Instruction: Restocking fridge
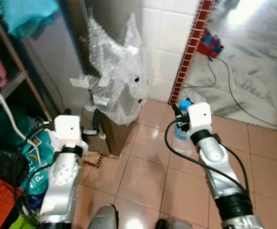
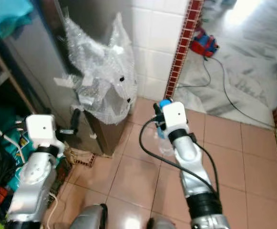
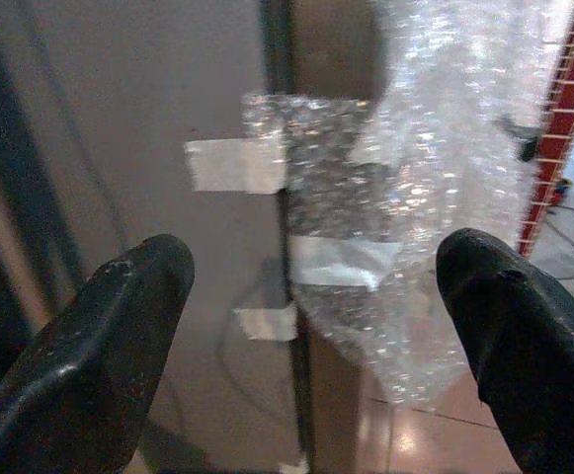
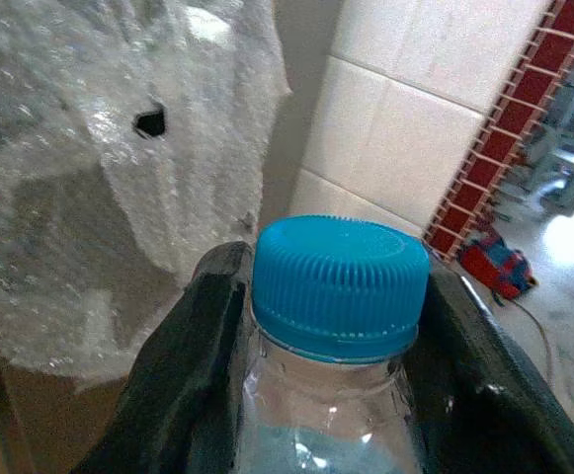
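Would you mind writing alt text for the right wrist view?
The right gripper grips a clear bottle with a blue ribbed cap between its two black fingers. Behind are bubble wrap, white wall tiles and a red brick strip.

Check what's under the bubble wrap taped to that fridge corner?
Bubble wrap covers the fridge corner, held by tape strips. The grey panel and door seam show beside it; the surface under the wrap is hidden. Left gripper is open facing it.

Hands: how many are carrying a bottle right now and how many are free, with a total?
Carrying a bottle: 1, the right hand, shut on the blue-capped water bottle.
Free: 1, the left hand, open, facing the bubble wrap taped to the fridge.
Total: 2.
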